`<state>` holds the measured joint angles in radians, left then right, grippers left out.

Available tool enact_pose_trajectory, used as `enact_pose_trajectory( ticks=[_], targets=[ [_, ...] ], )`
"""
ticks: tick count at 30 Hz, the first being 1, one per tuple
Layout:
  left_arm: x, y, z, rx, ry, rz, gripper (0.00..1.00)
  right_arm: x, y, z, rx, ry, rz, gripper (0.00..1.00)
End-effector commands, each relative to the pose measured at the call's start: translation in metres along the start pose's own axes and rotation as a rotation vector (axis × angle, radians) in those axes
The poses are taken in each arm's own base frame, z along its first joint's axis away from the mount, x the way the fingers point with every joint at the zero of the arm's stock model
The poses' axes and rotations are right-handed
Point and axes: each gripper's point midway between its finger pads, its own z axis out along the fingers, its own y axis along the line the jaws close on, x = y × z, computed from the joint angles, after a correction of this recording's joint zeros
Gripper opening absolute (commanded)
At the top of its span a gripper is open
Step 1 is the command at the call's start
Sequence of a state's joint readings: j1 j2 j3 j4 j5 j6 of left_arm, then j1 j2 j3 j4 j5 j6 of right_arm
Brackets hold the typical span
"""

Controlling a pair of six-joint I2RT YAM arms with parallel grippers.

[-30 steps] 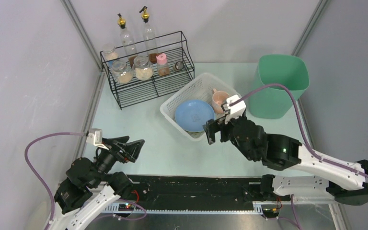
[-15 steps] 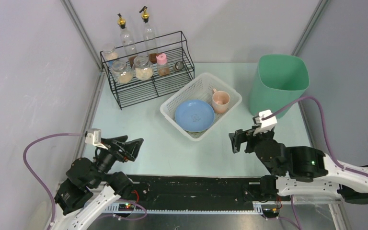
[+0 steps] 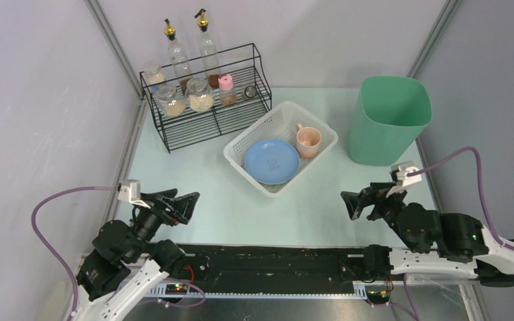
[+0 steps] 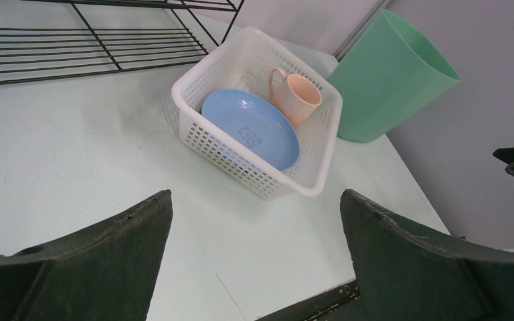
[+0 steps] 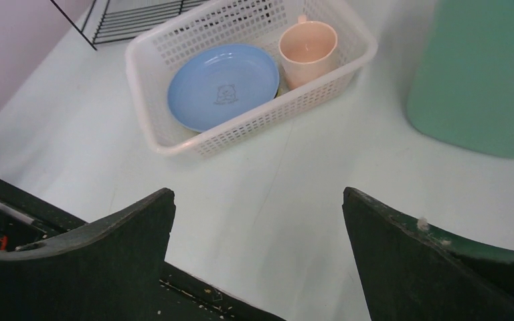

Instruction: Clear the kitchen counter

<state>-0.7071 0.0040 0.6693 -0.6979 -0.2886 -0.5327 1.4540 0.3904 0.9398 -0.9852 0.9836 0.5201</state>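
The pale mint kitchen counter (image 3: 194, 167) lies bare in front of both arms, and shows between the fingers in the left wrist view (image 4: 107, 160) and the right wrist view (image 5: 294, 194). My left gripper (image 3: 186, 198) (image 4: 255, 200) hovers open over the near left part, holding nothing. Over the near right part my right gripper (image 3: 357, 199) (image 5: 258, 197) is also open and empty, well short of the white basket (image 3: 241, 144). In that basket lie a blue plate (image 3: 272, 160) (image 4: 251, 127) (image 5: 222, 83) and a peach cup (image 3: 308, 140) (image 4: 298, 97) (image 5: 308, 43).
A green bin (image 3: 388, 120) (image 4: 388, 80) (image 5: 482, 73) stands at the back right. At the back left a black wire rack (image 3: 204, 127) holds several jars and two bottles. A black rail (image 3: 274, 257) edges the counter's front. Grey walls close in on three sides.
My right arm has drawn back from the basket's front corner to the near right of the counter, its jaws open throughout. The left arm has stayed put.
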Motion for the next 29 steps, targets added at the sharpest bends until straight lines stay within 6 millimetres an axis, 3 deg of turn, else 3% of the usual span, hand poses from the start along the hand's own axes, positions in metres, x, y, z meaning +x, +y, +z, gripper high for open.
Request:
enact_pose_trajectory(
  ticks=[1, 10, 13, 23, 29],
  targets=[
    [-0.011, -0.004, -0.006, 0.026, -0.051, -0.009, 0.98, -0.011, -0.011, -0.009, -0.023, -0.052, 0.071, 0.99],
    [-0.031, -0.008, -0.015, 0.035, -0.099, 0.014, 0.98, -0.029, -0.034, -0.024, -0.058, -0.147, 0.177, 0.99],
    [-0.040, -0.006, -0.015, 0.013, -0.111, 0.064, 0.98, -0.032, -0.031, -0.023, -0.063, -0.158, 0.166, 0.99],
    [-0.030, 0.005, -0.008, -0.030, -0.095, 0.103, 0.98, -0.017, -0.006, -0.004, -0.032, -0.093, 0.043, 0.99],
    [-0.034, 0.006, -0.014, -0.021, -0.129, 0.087, 0.98, -0.020, -0.005, -0.001, -0.013, -0.097, 0.037, 1.00]
  ],
)
